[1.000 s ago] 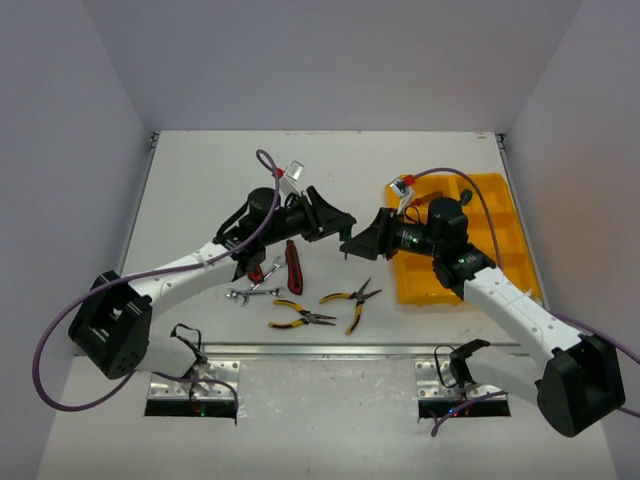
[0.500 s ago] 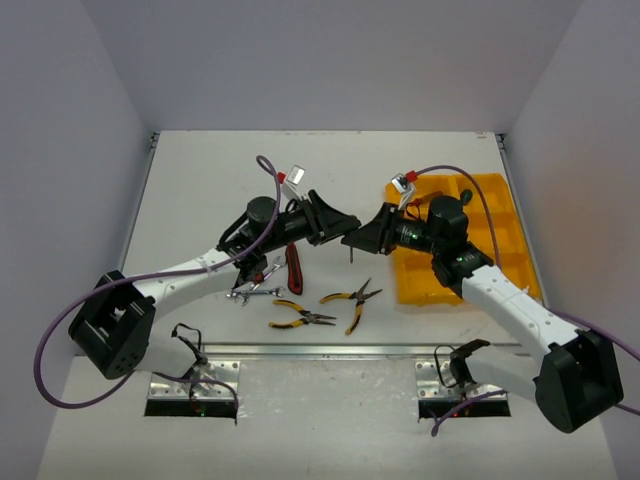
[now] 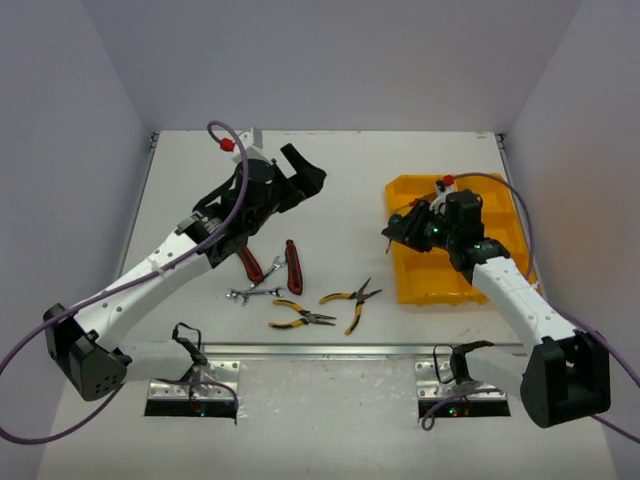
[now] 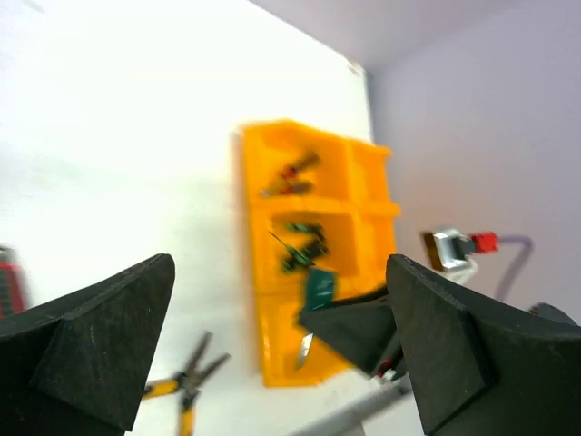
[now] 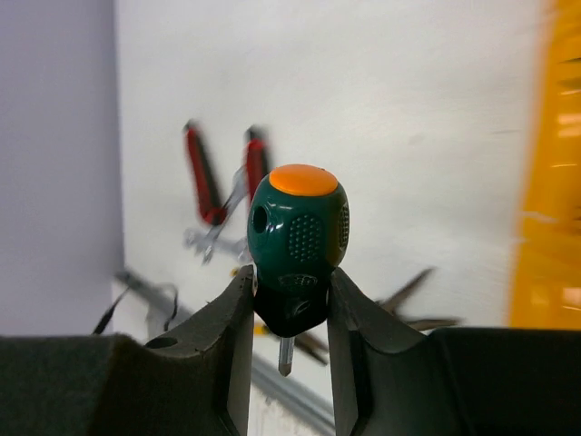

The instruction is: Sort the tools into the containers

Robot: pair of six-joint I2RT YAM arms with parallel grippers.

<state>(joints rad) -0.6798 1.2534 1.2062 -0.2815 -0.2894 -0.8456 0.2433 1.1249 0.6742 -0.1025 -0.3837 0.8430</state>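
Observation:
My right gripper (image 3: 398, 228) is shut on a stubby green screwdriver (image 5: 298, 232) with an orange cap, its tip pointing down. It hangs over the left edge of the yellow tray (image 3: 425, 297). The left wrist view shows the tray (image 4: 263, 309) with that held screwdriver (image 4: 320, 289) above it, and small red and green tools in two compartments. My left gripper (image 3: 305, 172) is raised at the left centre, open and empty (image 4: 280, 265). On the table lie red-handled cutters (image 3: 293, 265), silver wrenches (image 3: 255, 292) and two yellow-handled pliers (image 3: 300, 318).
White walls close in the table on three sides. A metal rail (image 3: 320, 350) runs along the near edge by the arm bases. The loose tools lie between the two arms, near the front.
The two grippers met at mid-table. The right one shut on the green screwdriver, the left one opened and drew back up-left, and the right arm carried the screwdriver right, over the tray.

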